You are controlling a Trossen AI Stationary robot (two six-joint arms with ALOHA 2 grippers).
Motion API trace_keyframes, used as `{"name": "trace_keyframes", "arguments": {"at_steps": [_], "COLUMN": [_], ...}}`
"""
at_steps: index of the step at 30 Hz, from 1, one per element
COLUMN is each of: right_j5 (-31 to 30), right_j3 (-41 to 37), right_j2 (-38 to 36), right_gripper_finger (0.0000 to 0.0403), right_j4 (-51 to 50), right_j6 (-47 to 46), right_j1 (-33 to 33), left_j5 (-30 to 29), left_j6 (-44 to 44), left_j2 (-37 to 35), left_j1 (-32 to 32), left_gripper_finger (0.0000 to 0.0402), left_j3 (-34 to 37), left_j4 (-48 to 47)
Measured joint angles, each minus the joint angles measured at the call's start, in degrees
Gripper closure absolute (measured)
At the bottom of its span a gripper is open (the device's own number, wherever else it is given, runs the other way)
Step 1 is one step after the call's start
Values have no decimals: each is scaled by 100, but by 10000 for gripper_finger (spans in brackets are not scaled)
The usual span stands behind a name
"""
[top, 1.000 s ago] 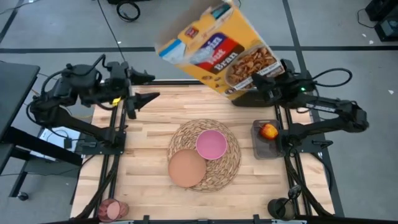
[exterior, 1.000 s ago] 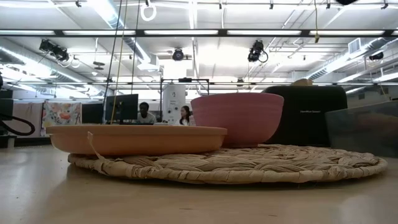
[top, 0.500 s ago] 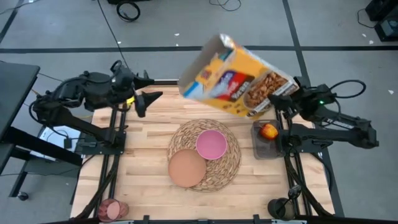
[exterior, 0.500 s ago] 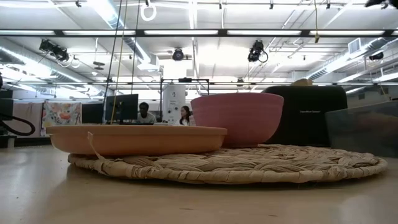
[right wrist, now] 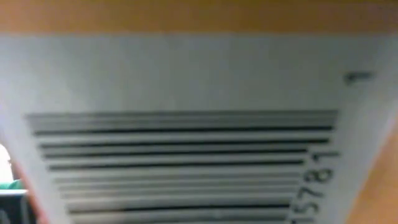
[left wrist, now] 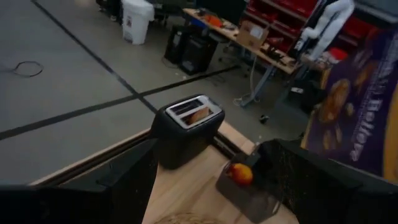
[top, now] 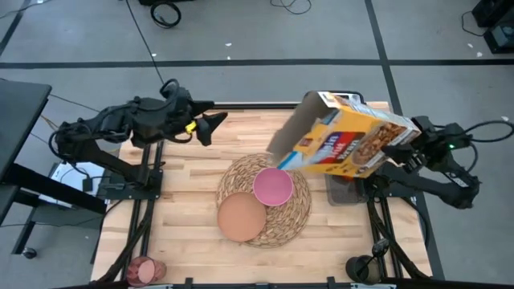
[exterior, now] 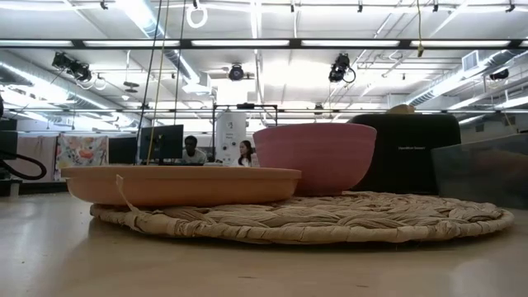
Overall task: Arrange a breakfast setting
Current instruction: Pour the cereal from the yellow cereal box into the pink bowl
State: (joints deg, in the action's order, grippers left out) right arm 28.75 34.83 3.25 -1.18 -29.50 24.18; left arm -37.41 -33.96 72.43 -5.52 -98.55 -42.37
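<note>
Room: grey workshop floor with dark seams around a pale wooden bench; far off in the low view, people sit at screens.
Mat: round woven placemat at the centre of the high view.
Bowl: small pink bowl on the mat's upper right part, upright, looking empty from above.
Plate: tan-brown plate on the mat's lower left, just beside the bowl.
Cereal box: yellow cereal box right of centre, tipped over, its long axis running left to right, its open flaps at the left end hanging just above the bowl's upper right edge.
Right pincer: right pincer at the box's right end, clamped on the box's base; its wrist camera shows only the barcode panel.
Key relation: bowl lies down and to the left of the box mouth, so pouring, I judge, needs a steeper tilt along that axis.
Left pincer: left pincer hovers at upper left, fingers spread, holding nothing.
Tumbler: pinkish-red tumbler at the bench's lower left corner.
Toaster: black toaster with a toast slice in its slot.
Apple: red apple in a dark tray beside the toaster.
</note>
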Motion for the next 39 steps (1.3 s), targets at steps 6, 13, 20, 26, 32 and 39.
{"name": "trace_keyframes", "arguments": {"at_steps": [6,13,20,26,32,39], "right_j5": [100,198,210,-14,98,175], "right_j3": [53,155,162,162,163,164], "right_j2": [-297,-289,-289,-305,-305,-305], "right_gripper_finger": [160,160,160,160,160,160], "right_j4": [-929,-1793,-2301,-2733,-3284,-3869], "right_j6": [31,588,852,1294,1580,1907], "right_j1": [-4,-9,-11,-11,-11,-11], "left_j5": [-47,-89,-246,-441,-679,-712], "left_j6": [-143,-175,-305,-361,-480,-685], "left_j2": [183,413,482,549,713,799], "left_j1": [1,-130,-378,-645,-872,-964], "left_gripper_finger": [86,86,86,86,86,86], "left_j3": [14,3,9,7,7,1], "left_j4": [-69,-159,-412,-409,-395,-431]}}
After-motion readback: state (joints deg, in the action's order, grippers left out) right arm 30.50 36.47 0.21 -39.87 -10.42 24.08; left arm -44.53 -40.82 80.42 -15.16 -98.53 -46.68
